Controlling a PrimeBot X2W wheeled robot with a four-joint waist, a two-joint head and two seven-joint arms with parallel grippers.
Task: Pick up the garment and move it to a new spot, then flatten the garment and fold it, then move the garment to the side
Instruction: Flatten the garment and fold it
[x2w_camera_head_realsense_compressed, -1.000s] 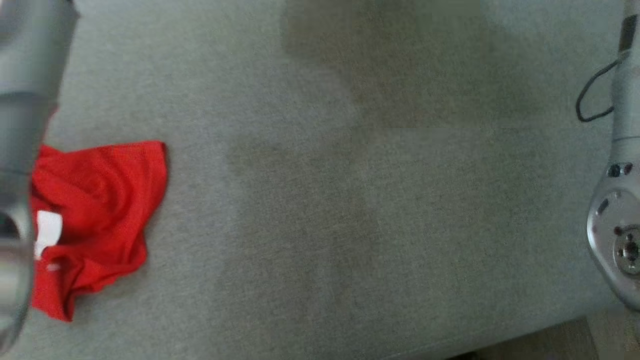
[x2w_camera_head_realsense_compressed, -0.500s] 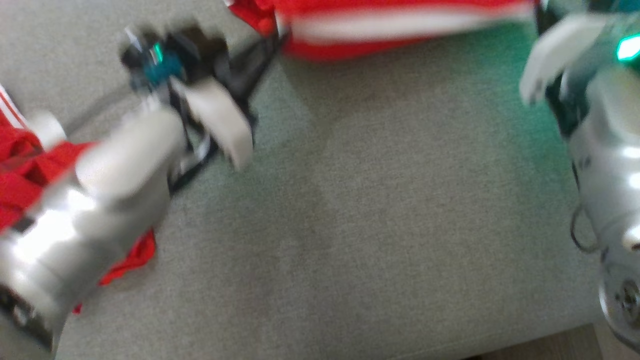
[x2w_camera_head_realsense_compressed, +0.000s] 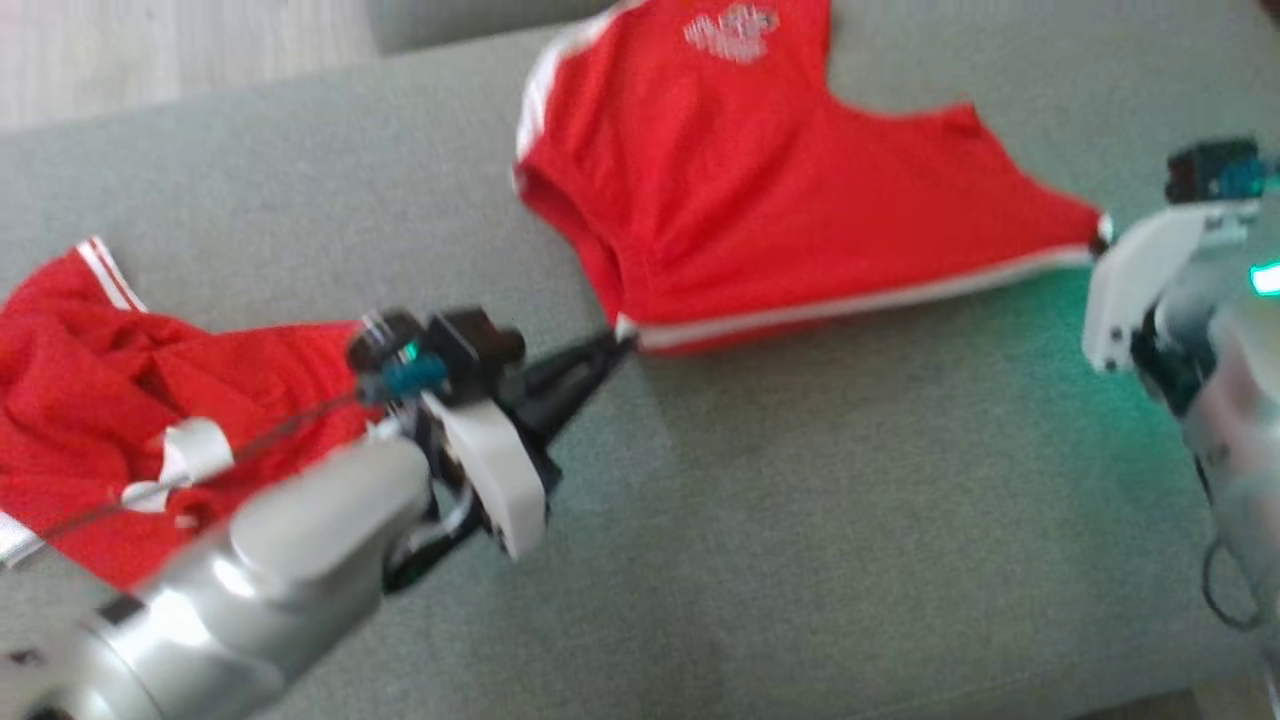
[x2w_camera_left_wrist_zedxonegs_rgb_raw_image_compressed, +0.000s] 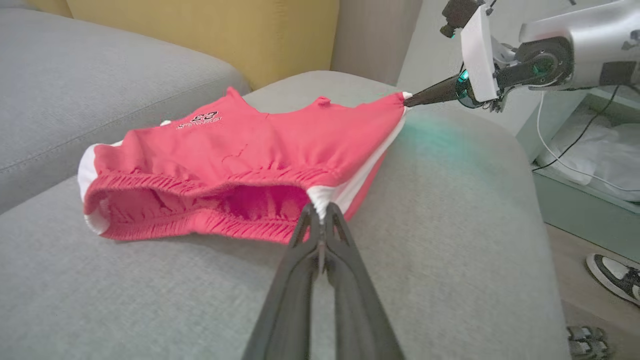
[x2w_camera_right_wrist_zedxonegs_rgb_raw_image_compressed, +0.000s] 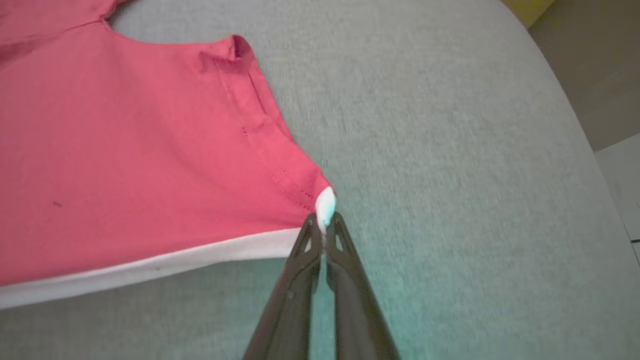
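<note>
**Item:** red shorts (x2w_camera_head_realsense_compressed: 760, 200), one pair, with a white stripe (x2w_camera_head_realsense_compressed: 850, 305) down the side and a small printed mark on one leg.

**Position:** lay on the grey sofa seat (x2w_camera_head_realsense_compressed: 800, 560), towards its far side in the head view. They were drawn out lengthwise between the two arms and were mostly resting on the fabric.

**Condition:** largely spread in a single layer. The waistband (x2w_camera_left_wrist_zedxonegs_rgb_raw_image_compressed: 200, 192) gaped open at one end and some creases ran across the middle. No fold was present.

**Holds:**
- The left gripper (x2w_camera_head_realsense_compressed: 618, 343) was clenched on the waistband corner where the stripe begins.
- The right gripper (x2w_camera_right_wrist_zedxonegs_rgb_raw_image_compressed: 324, 222) was clenched on the hem corner at the stripe's other end.
- The edge between them was pulled taut.

**Progress, as judged:**
- The pick-up and move to a new spot appeared done.
- Flattening was under way and near complete along the striped edge.
- Smoothing the far edge, folding, and setting the shorts aside were all not yet done.

**Surroundings:**
- A second red garment (x2w_camera_head_realsense_compressed: 100, 400) lay crumpled on the seat at the robot's left, well apart from the shorts.
- A yellow cushion (x2w_camera_left_wrist_zedxonegs_rgb_raw_image_compressed: 200, 35) stood behind the seat.
- A shoe (x2w_camera_left_wrist_zedxonegs_rgb_raw_image_compressed: 617, 277) sat on the floor beyond the seat's edge.
</note>
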